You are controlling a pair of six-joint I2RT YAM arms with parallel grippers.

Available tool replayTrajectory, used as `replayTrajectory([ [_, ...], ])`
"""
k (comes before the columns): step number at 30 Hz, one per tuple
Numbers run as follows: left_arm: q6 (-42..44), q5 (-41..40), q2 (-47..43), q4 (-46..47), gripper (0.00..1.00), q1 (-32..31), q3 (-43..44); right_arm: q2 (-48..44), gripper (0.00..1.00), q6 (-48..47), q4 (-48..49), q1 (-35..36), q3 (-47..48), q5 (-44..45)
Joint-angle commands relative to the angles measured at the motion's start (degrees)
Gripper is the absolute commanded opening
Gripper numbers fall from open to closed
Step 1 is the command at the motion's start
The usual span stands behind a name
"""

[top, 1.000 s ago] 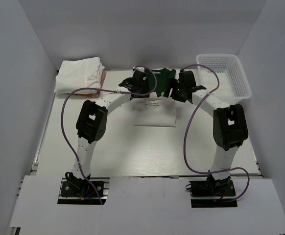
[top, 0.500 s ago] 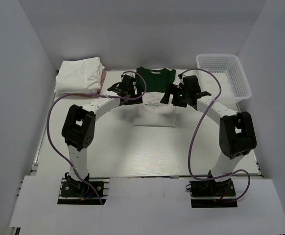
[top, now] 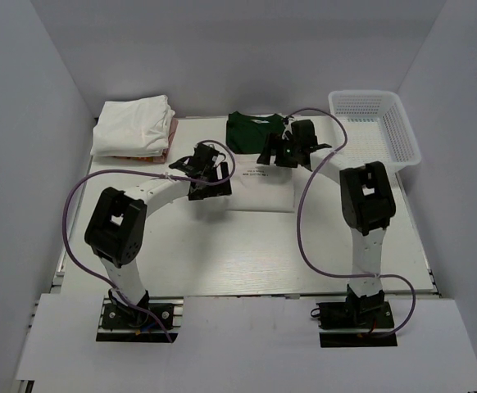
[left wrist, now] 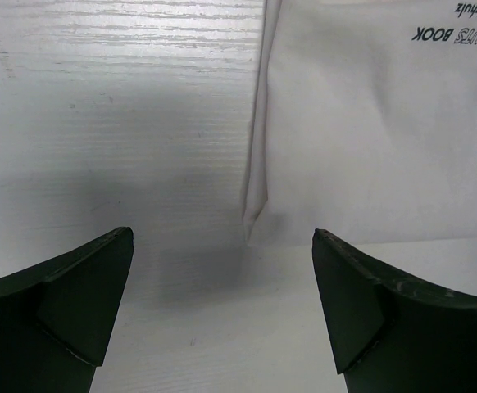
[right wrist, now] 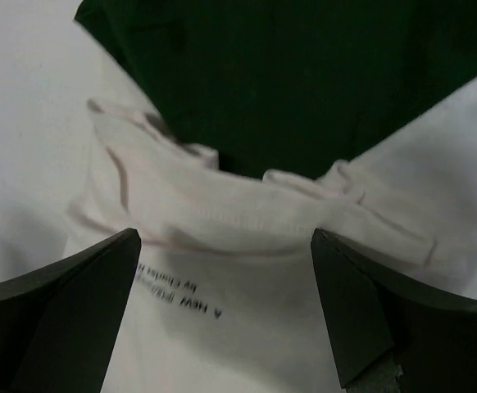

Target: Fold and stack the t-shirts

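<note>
Our left gripper and right gripper stand wide open, holding nothing; we fear a finger can catch the loose hem of the t-shirt and undo its fold.

We find the folded t-shirt on the counter, centred toward the back; the stack of t-shirts, apparently several deep, lies back-left, the basket back-right.

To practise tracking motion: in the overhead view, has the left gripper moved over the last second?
Yes. The left gripper has pulled back toward the arm bases and slightly leftward, judged against the white basket, which stays put.
</note>
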Motion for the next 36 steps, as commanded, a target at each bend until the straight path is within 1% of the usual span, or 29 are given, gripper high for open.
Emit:
replayTrajectory([
  [1,-0.60,1.06,-3.20,-0.28,1.00,-0.14,-0.08,3.80,0.90,-1.64,2.24,-0.37,8.39,2.23],
  [2,-0.60,1.58,-3.20,-0.28,1.00,-0.14,-0.08,6.16,0.90,-1.64,1.90,-0.37,9.63,2.23],
  [4,-0.60,1.59,-2.59,-0.28,1.00,-0.75,0.45,6.53,0.90,-1.72,-0.13,-0.28,13.15,2.15],
  [5,-0.60,1.59,-1.89,-0.28,1.00,-0.76,0.45,6.44,0.90,-1.90,-0.48,-0.11,13.59,0.58],
  [8,-0.60,2.37,-0.48,-0.28,1.00,-1.29,1.59,2.15,0.90,-2.43,0.22,0.33,10.44,-0.58],
  [9,-0.60,2.38,0.22,-0.28,1.00,-1.29,1.59,-1.95,0.90,-2.34,0.31,-0.02,9.48,-0.58],
  [10,-0.60,2.90,0.23,0.24,1.00,-1.29,1.59,-3.65,0.90,-2.25,0.66,0.15,8.42,-0.67],
  [11,-0.60,2.91,0.75,0.85,1.00,-1.29,1.59,-5.32,0.90,-2.08,0.84,0.07,3.89,-0.41],
  [12,-0.60,3.43,0.75,0.86,1.00,-1.29,1.59,-10.55,0.90,-1.82,1.01,0.16,1.84,0.12],
  [14,-1.12,4.48,1.28,2.35,1.00,-1.29,0.98,-15.76,0.90,-0.67,2.60,0.07,-6.22,1.26],
  [15,-1.12,4.49,1.98,2.35,1.00,-1.29,0.98,-19.10,0.90,-0.32,2.68,-0.28,-8.09,2.14],
  [16,-1.12,5.18,1.98,2.88,1.00,-1.29,0.98,-20.79,0.90,1.42,2.51,-0.28,-12.64,2.67],
  [18,-1.12,6.42,3.21,3.50,1.00,-1.29,0.98,-27.27,0.90,2.66,2.68,-0.28,-21.51,5.38],
  [19,-1.12,6.42,3.21,4.37,1.00,-1.29,0.98,-30.44,0.90,3.19,3.20,-0.28,-23.65,5.66],
  [20,-1.12,6.42,3.91,5.42,1.00,-1.29,0.37,-31.78,0.90,4.07,3.56,-0.20,-29.59,6.18],
  [21,-1.12,6.94,4.53,5.43,0.96,-1.29,0.36,-33.09,0.90,4.60,3.82,-0.28,-31.12,6.62],
  [22,-1.12,6.95,5.14,5.95,0.95,-1.29,0.36,-36.59,0.90,4.86,3.83,-0.37,-32.44,6.72],
  [23,-1.12,7.47,6.71,5.96,0.93,-1.29,0.89,-37.49,0.90,4.95,3.74,-0.28,-33.76,7.50],
  [24,-1.12,8.17,7.34,5.96,0.87,-1.29,0.89,-38.63,0.90,5.39,3.56,-0.37,-37.00,7.86],
  [26,-1.12,8.18,8.57,6.48,0.82,-1.29,0.89,-41.19,0.90,5.57,2.34,-0.28,-38.86,9.79],
  [27,-1.12,9.48,9.19,7.18,0.72,-1.29,0.28,-42.06,0.90,5.48,1.90,-0.37,-39.57,10.40],
  [28,-1.12,10.72,9.19,7.19,0.68,-1.29,0.28,-42.33,0.90,5.48,1.80,-0.37,-39.84,11.80],
  [29,-1.65,12.21,9.19,8.15,0.64,-1.81,-1.20,-42.77,0.90,5.65,-1.15,-0.46,-39.75,12.42],
  [30,-1.65,13.18,9.19,9.46,0.59,-1.81,-2.09,-43.04,0.90,5.57,-1.53,-0.46,-39.75,13.30],
  [31,-2.61,13.71,9.19,9.47,0.50,-1.81,-2.97,-43.30,0.90,5.66,-2.06,-0.46,-40.36,14.87],
  [33,-2.62,13.72,8.66,10.00,0.41,-1.81,-5.25,-44.44,0.90,6.18,-2.32,-0.46,-40.63,15.68],
  [34,-3.23,13.72,8.66,10.00,0.35,-1.81,-5.78,-44.62,0.90,6.27,-2.59,-0.46,-41.24,17.60],
  [35,-3.23,13.72,8.14,10.00,0.31,-1.81,-6.48,-44.80,0.90,6.45,-2.76,-0.46,-41.33,17.79],
  [36,-3.23,13.72,8.14,10.00,0.30,-1.81,-6.49,-44.71,0.90,6.53,-2.77,-0.63,-41.60,17.62],
])
